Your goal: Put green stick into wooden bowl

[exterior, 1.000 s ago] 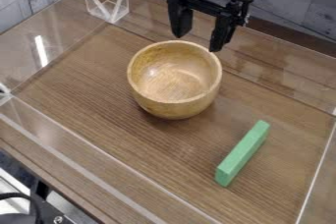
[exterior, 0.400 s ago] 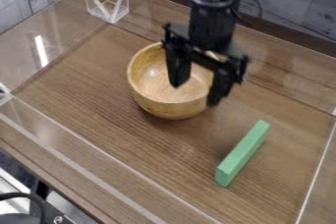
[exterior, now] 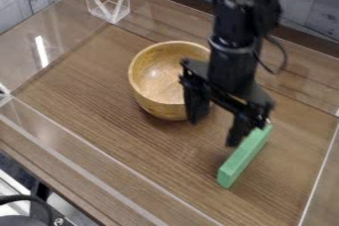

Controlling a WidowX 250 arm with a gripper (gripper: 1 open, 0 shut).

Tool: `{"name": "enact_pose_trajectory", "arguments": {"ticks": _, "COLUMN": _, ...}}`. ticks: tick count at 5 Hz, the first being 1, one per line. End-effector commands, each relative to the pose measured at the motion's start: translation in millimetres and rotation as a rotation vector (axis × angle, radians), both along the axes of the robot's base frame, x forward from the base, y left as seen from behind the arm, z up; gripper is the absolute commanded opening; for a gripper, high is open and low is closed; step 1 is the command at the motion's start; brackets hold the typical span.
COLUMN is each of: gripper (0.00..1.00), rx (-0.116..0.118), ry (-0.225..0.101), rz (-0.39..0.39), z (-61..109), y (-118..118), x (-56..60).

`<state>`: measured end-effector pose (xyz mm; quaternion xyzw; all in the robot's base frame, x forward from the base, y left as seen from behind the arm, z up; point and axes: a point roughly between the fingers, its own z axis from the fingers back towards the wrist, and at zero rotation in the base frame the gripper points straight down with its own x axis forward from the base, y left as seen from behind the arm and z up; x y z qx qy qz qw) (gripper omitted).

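Observation:
The green stick (exterior: 245, 155) lies flat on the wooden table at the lower right, running diagonally. My gripper (exterior: 223, 119) hangs pointing down just above its upper end, open, with nothing between its black fingers (exterior: 199, 104). The wooden bowl (exterior: 167, 79) stands upright left of the gripper, close beside the arm, and looks empty. The arm hides the bowl's right edge.
Clear acrylic walls (exterior: 54, 136) ring the table (exterior: 119, 146), with a low front wall and a side wall at the right (exterior: 318, 185). A small clear stand (exterior: 106, 4) sits at the back left.
The gripper has come from behind the bowl, across its right side, toward the camera and lower, now over the stick's upper end. It stayed open. Bowl and stick have not moved.

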<state>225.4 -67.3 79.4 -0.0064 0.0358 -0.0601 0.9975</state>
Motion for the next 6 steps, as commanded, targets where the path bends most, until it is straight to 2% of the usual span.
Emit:
{"name": "enact_pose_trajectory", "arguments": {"ticks": 1, "gripper": 1.00, "rx": -0.013, "ry": -0.061, "rz": 0.003, "z": -3.0, "y": -11, "x": 4.4}}
{"name": "enact_pose_trajectory", "arguments": {"ticks": 3, "gripper": 1.00, "rx": -0.017, "ry": -0.107, "rz": -0.001, "z": -26.1, "y": -25, "x": 11.1}}
{"name": "enact_pose_trajectory", "arguments": {"ticks": 6, "gripper": 1.00, "rx": -0.023, "ry": -0.170, "rz": -0.006, "z": -47.6, "y": -30, "x": 23.6}}
